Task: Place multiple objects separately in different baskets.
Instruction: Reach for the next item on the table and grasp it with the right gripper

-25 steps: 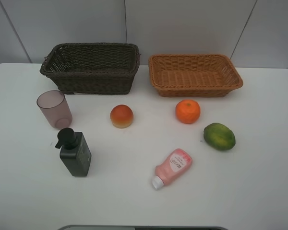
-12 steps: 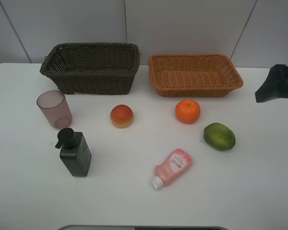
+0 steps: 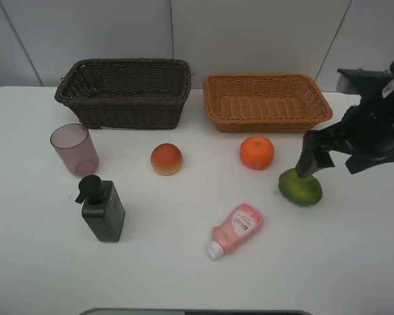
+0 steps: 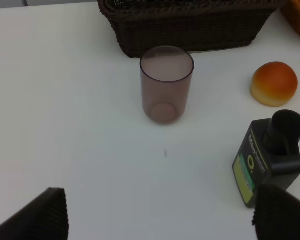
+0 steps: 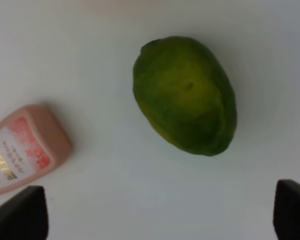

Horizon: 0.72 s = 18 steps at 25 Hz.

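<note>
Exterior high view: the white surface (image 3: 184,282) carries the dark brown basket (image 3: 128,113) at the rear left and the light orange-tan basket (image 3: 269,123) just beside it at the rear right. In front of them, each apart from the others, are the pinkish cup (image 3: 74,149), upright; the black pump bottle (image 3: 102,209), upright and near the cup; the peach-like fruit (image 3: 166,159); the orange (image 3: 257,152); the pink tube (image 3: 236,229), lying with its white cap toward the front; and the green fruit (image 3: 302,190) at the right. The right end effector (image 3: 327,167) hangs over the green fruit with jaws spread wide. One finger overlaps the fruit's rear edge; contact cannot be told. Left wrist view: the left end effector (image 4: 160,215) is open and grips nothing. The cup (image 4: 166,84) stands ahead of it, before the dark brown basket (image 4: 190,30), and the pump bottle (image 4: 270,157) is just beside one fingertip. Right wrist view: the right end effector (image 5: 155,215) is open and empty. The green fruit (image 5: 185,95) lies on the surface ahead of the gap, clear of both fingertips (image 5: 20,215), and the tube (image 5: 25,150) is off to one side.
</note>
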{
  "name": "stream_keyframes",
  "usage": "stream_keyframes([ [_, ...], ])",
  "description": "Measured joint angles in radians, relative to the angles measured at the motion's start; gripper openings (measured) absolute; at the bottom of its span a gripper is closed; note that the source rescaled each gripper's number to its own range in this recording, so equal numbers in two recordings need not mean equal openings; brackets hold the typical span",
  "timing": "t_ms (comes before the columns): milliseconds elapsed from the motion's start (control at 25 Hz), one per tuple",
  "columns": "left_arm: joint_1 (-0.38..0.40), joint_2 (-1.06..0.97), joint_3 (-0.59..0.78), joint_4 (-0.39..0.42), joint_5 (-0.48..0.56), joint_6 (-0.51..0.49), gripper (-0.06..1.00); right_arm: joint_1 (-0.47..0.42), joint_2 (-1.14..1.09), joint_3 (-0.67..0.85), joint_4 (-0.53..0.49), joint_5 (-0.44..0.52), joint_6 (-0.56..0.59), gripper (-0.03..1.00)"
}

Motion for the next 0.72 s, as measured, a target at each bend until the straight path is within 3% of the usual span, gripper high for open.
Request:
stream_keyframes([
  [720, 0.0, 0.0, 0.0, 0.0, 0.0, 0.0, 0.95, 0.028, 0.137, -0.001, -0.098, -0.102, 0.015, 1.0],
])
